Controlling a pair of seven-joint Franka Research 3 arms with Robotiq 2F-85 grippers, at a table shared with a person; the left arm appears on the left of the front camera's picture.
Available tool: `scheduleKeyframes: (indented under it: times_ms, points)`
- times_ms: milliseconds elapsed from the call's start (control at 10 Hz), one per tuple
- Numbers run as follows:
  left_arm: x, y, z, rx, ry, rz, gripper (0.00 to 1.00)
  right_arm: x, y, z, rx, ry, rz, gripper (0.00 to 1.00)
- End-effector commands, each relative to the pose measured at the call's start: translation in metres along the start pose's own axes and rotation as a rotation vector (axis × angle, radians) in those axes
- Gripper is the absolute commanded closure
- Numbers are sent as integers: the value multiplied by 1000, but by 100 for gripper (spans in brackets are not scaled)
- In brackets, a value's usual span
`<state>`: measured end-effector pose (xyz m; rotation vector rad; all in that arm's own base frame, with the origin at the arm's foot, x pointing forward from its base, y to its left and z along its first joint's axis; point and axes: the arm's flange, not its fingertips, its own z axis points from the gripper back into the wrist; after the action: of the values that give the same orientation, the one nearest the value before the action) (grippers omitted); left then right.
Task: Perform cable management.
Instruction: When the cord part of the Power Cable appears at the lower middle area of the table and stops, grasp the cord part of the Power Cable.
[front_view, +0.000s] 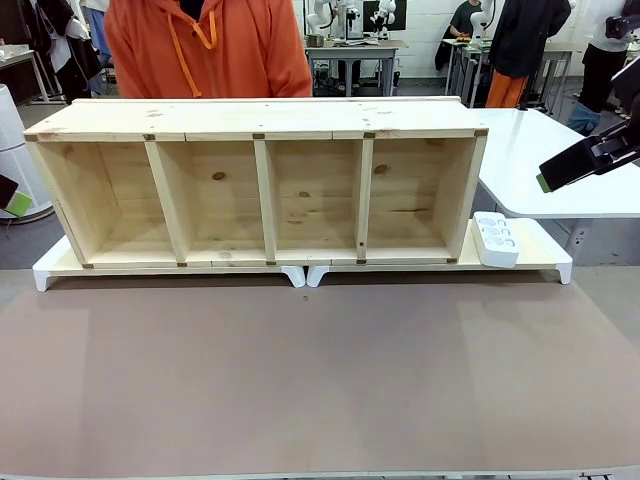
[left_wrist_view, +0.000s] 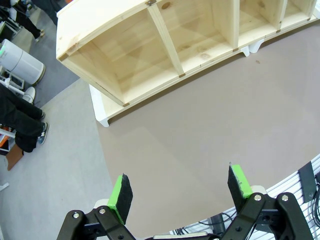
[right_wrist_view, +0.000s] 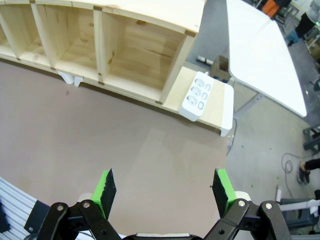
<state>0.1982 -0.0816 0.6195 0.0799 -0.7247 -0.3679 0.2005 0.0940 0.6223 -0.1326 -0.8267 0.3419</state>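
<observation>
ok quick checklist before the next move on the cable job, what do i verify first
1. left pincer open, nothing between its pads: ok
2. right pincer open, nothing between its pads: ok
3. where the cable lies: cannot tell
4. wooden shelf upright on the white risers, its four compartments facing the robot: ok
5. power strip flat on the right riser beside the shelf, sockets free: ok
6. hands of the person away from the table: cannot tell, the shelf hides them
</observation>
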Motion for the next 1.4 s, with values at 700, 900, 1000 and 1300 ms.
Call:
scheduleKeyframes:
  times_ms: [700, 900, 1000, 1300]
  points:
    - [2, 0, 0, -10, -10, -3, 0, 1, -1, 0, -3, -8, -2, 0]
    - [2, 0, 0, -10, -10, -3, 0, 1, -1, 0, -3, -8, -2, 0]
    - [2, 0, 0, -10, -10, -3, 0, 1, -1, 0, -3, -8, -2, 0]
    - [2, 0, 0, -10, -10, -3, 0, 1, -1, 0, -3, -8, -2, 0]
